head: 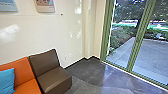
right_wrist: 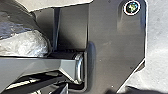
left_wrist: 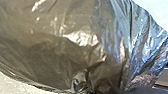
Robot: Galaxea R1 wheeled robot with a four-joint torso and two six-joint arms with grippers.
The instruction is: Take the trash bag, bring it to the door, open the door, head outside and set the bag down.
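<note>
The trash bag, of dark, shiny, crumpled plastic, lies very close to the left wrist camera, with a bunched spot low in that view. Part of the bag also shows in the right wrist view, beside the robot's own dark plate. In the head view a glass door with a green frame stands at the right; whether it is latched I cannot tell. How either gripper's tips stand against the bag is hidden.
A brown chair and an orange seat with a blue cushion are at the lower left, along a white wall. Beyond the glass lie paving and shrubs.
</note>
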